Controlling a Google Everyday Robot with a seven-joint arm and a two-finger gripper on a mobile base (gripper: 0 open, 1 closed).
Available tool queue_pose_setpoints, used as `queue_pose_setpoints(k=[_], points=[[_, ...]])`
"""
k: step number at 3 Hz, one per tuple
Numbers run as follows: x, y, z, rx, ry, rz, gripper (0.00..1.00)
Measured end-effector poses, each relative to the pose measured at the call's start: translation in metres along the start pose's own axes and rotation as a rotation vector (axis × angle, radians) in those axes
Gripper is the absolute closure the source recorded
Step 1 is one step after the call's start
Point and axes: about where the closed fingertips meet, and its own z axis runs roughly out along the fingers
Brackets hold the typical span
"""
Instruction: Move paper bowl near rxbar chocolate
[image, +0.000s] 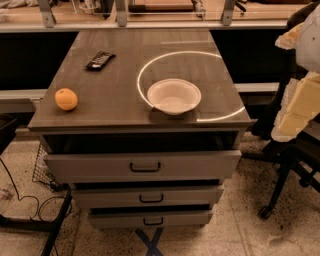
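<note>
The white paper bowl (174, 95) stands upright on the grey tabletop (125, 65), towards the front right, inside a bright ring of reflected light. The rxbar chocolate (100, 60), a flat bar in a black wrapper, lies at the back left of the top. The two are well apart. My gripper (299, 102) hangs at the right edge of the view, pale and cream-coloured, beside the table and to the right of the bowl. It touches nothing on the table.
A round orange fruit (66, 99) sits near the front left edge of the top. Below the top are three drawers (145, 166), slightly pulled out. A black chair base (280, 185) stands on the floor at right. Cables (20, 200) lie at left.
</note>
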Motion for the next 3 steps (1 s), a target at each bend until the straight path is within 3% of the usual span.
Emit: queue_pose_setpoints(k=[1,2,3], points=[[0.000,0.000,0.000,0.000,0.000,0.000,0.00],[-0.011,-0.002,0.010,0.030,-0.024,-0.044,0.00],[-0.041,-0.003,0.031,0.078,-0.092,-0.170,0.00]])
